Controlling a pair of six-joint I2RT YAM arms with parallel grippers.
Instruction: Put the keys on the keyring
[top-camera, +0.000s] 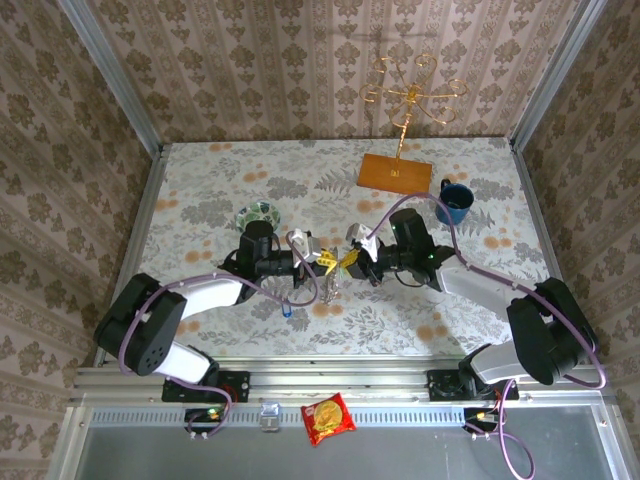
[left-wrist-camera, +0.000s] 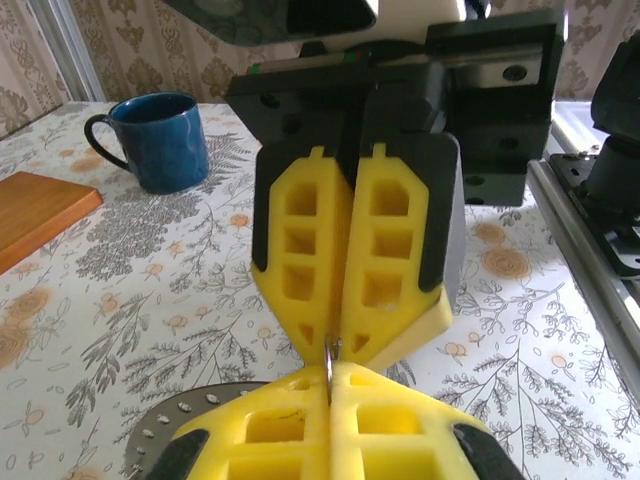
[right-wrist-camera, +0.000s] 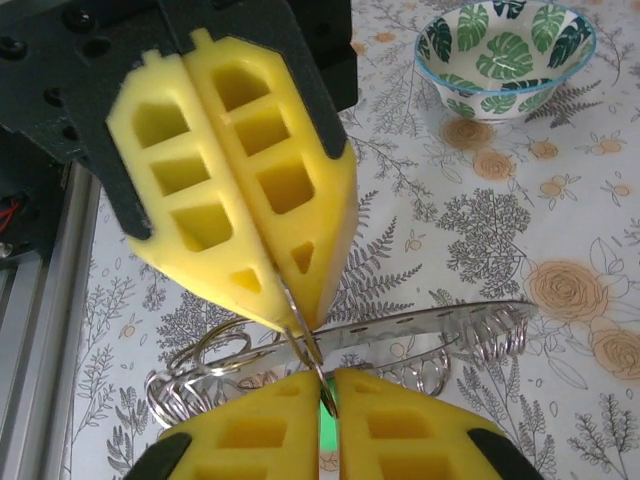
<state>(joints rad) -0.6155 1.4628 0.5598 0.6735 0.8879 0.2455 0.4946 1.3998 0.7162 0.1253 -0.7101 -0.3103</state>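
Nearest, the right gripper (right-wrist-camera: 328, 385) clenches the green key (right-wrist-camera: 325, 428), whose thin shank points at the left gripper (right-wrist-camera: 300, 328). That one pinches the keyring (right-wrist-camera: 430, 328) at its wire rim. The keyring's long axis runs crosswise, nearly edge-on. Both arms reach inward, tip to tip above mid-table (top-camera: 200, 200). The blue key (top-camera: 287, 311) lies apart there: two keys, one ring.

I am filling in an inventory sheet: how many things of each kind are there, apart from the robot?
Keys: 2, the blue key and the green key
Keyring: 1
Mug: 1
Bowl: 1
Wooden board: 1
Gold wire stand: 1
Snack packet: 1
Total: 8
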